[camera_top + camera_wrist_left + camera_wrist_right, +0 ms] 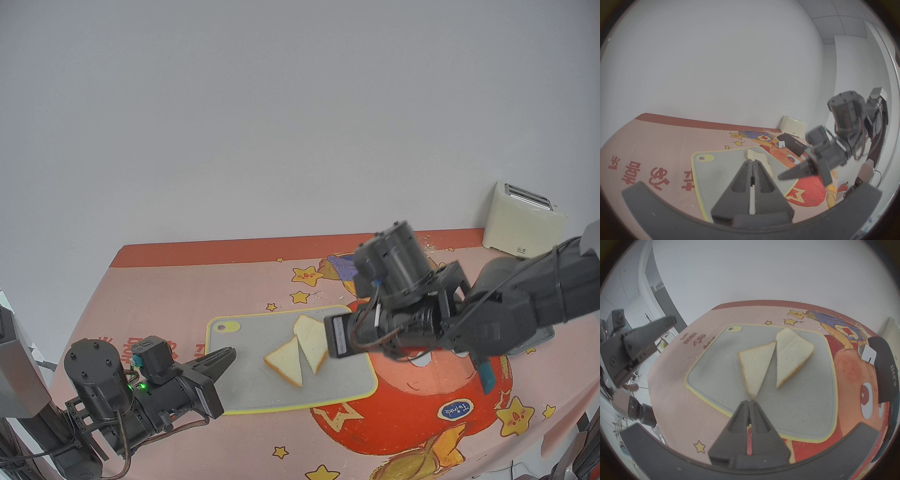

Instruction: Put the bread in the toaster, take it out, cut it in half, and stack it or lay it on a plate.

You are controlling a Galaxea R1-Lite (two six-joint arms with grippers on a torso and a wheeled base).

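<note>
Two triangular halves of bread lie side by side on the grey, yellow-rimmed cutting board (250, 381): the left half (286, 361) (757, 365) flat, the right half (311, 340) (791, 353) just touching it along the cut. My right gripper (332, 337) (749, 403) (783, 177) hovers shut and empty over the board's right side, beside the right half. At the board's left edge my left gripper (226, 357) (753, 163) (668, 322) is also shut, holding nothing. The cream toaster (524, 228) (793, 125) stands at the table's back right.
A teal-handled tool (486, 377) lies under my right arm, right of the board. A dark oval object (882, 371) (793, 143) sits between the board and the toaster. The table's left edge runs close to my left arm.
</note>
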